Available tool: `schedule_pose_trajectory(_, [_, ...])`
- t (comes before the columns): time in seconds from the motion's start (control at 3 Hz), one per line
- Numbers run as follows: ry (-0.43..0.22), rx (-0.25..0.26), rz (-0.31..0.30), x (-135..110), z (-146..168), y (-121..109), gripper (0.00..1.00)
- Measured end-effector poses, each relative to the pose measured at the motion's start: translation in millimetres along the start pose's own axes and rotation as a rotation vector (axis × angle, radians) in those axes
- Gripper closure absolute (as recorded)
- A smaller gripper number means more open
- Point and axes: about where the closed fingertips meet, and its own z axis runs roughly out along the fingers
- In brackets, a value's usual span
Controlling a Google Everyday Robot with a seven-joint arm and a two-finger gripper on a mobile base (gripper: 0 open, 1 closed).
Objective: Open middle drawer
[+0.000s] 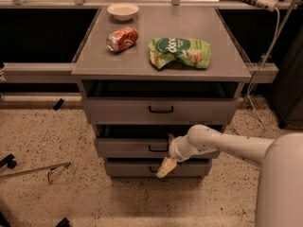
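Observation:
The grey cabinet has three stacked drawers. The middle drawer has a flat grey front and a small black bar handle. Its front stands a little forward, with a dark gap above it. My gripper is at the right end of that handle, right against the drawer front, on the end of my white arm, which reaches in from the right. A cream-coloured part of the gripper hangs down over the bottom drawer. The top drawer also sits slightly out.
On the cabinet top lie a red soda can, a green chip bag and a white bowl. A metal rod lies on the speckled floor at the left. Cables hang at the right.

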Motion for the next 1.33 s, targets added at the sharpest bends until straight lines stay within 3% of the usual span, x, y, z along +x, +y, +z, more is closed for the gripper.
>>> schedule_pose_trajectory(1.0, [0.003,-0.016,-0.001,-2,2,3,0.00])
schedule_pose_trajectory(1.33, [0.026,-0.052,0.025,10,-6,28,0.00])
